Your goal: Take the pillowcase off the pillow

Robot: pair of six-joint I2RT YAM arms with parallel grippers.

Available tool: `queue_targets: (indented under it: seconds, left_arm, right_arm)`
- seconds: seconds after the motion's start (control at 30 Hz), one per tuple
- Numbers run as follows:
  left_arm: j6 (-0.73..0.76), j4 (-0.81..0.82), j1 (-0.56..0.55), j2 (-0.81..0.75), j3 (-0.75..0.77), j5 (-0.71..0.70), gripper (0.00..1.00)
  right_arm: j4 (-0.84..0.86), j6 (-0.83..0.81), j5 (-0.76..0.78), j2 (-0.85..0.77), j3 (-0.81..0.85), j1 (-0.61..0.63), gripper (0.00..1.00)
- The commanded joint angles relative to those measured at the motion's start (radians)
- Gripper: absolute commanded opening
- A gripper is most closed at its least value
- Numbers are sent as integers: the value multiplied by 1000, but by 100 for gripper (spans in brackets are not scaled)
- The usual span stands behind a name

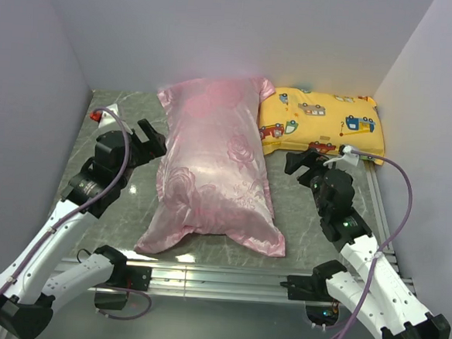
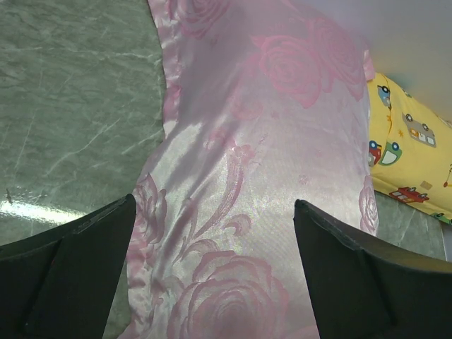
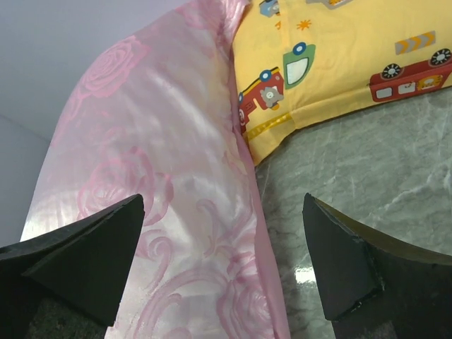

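Observation:
The pink satin pillowcase (image 1: 214, 169) with rose pattern lies lengthwise in the middle of the table, plump and filled; the white pillow is hidden inside it. My left gripper (image 1: 152, 143) is open just left of the pillowcase's left edge, and its wrist view shows the pink fabric (image 2: 261, 176) between the spread fingers. My right gripper (image 1: 305, 164) is open just right of the pillowcase, over the bare tabletop. Neither gripper holds anything.
A yellow cartoon-vehicle-print pillow (image 1: 322, 122) lies at the back right, touching the pillowcase; it also shows in the right wrist view (image 3: 339, 63). Grey marble tabletop (image 1: 122, 209) shows on both sides. White walls enclose the back and sides. A metal rail (image 1: 218, 278) runs along the front.

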Motion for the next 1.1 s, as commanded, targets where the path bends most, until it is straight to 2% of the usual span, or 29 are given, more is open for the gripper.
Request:
queue_targets:
  seconds: [0.0,0.2,0.4,0.57,0.77,0.93,1.03,1.07]
  left_arm:
    - [19,28,0,4,22,12,99]
    - [8,34,-2,13,20,18,99]
    - [-21,49,0,87,37,45,99]
    - [-37,200,-2,157,-41,200,99]
    - [-41,306,-11,298,-63,298,99]
    - [-52,312,-43,400,-51,219,99]
    - [-89,313,-42,461,-78,165,91]
    - [-110,319,-42,479,-90,154,84]
  right_arm:
    - [57,-47,-61,3,-2,-5,100]
    - [73,-84,-137,26,2,-3,100]
    - [70,-124,-243,95,39,-5,100]
    - [54,-127,-311,255,149,-6,100]
    - [148,-78,-404,482,248,-54,100]
    - [235,9,-574,734,304,-118,99]
    - [305,52,-666,878,347,-121,97]
    - [335,74,-697,910,355,-121,96]
